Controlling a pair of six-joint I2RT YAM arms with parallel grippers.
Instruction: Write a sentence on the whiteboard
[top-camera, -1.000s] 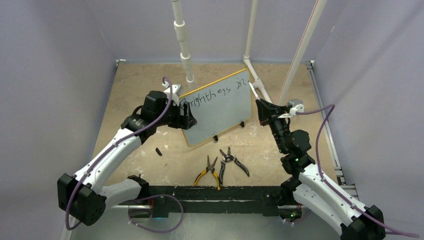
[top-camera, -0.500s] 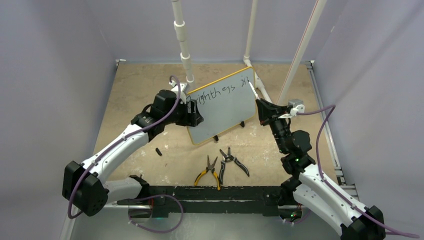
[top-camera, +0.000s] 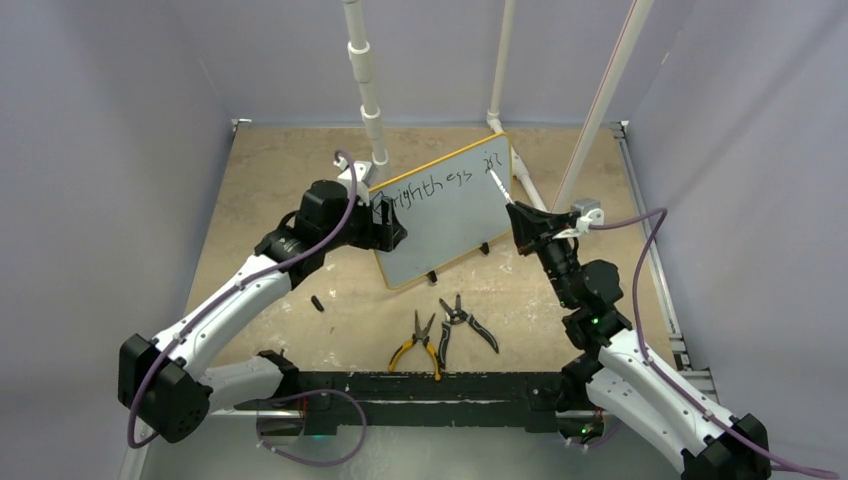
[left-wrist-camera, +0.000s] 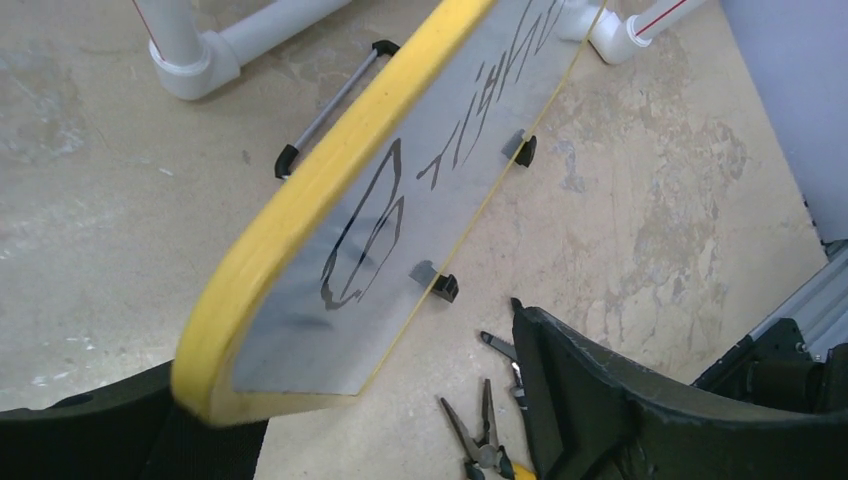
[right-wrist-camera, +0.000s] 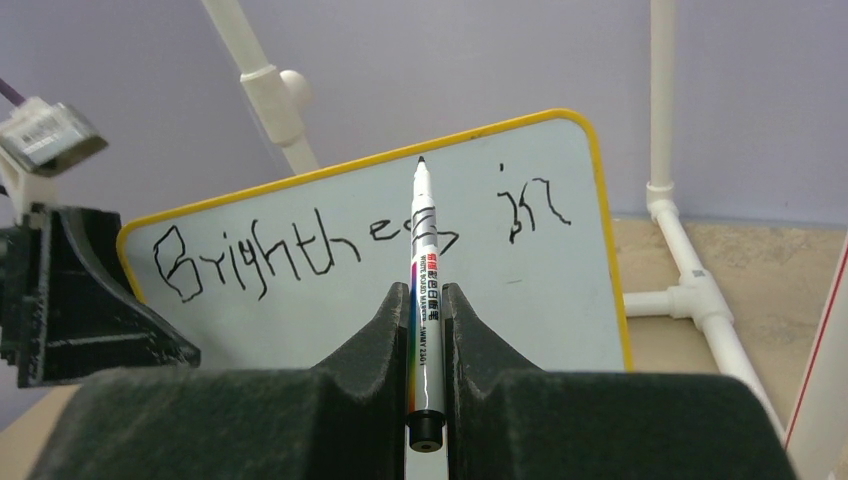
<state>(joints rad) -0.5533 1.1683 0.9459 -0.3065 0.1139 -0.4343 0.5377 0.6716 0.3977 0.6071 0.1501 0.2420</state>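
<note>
The whiteboard stands tilted on its black feet at mid table, yellow rim up. On it the sentence reads "Brightness in" in black script. My left gripper is open at the board's left edge. In the left wrist view the yellow corner lies by the left finger, while the right finger stands well apart from it. My right gripper is shut on a white marker. The marker's tip points at the board's top edge, between "Brightness" and "in".
Yellow-handled pliers and black-handled pliers lie in front of the board. A small black cap lies to the left. White PVC pipes rise behind the board, and a pipe foot runs beside its right edge.
The left arm pushed the whiteboard to the right, then its jaws widened at the board's edge. The marker tip has drawn slightly left and away from the word "in".
</note>
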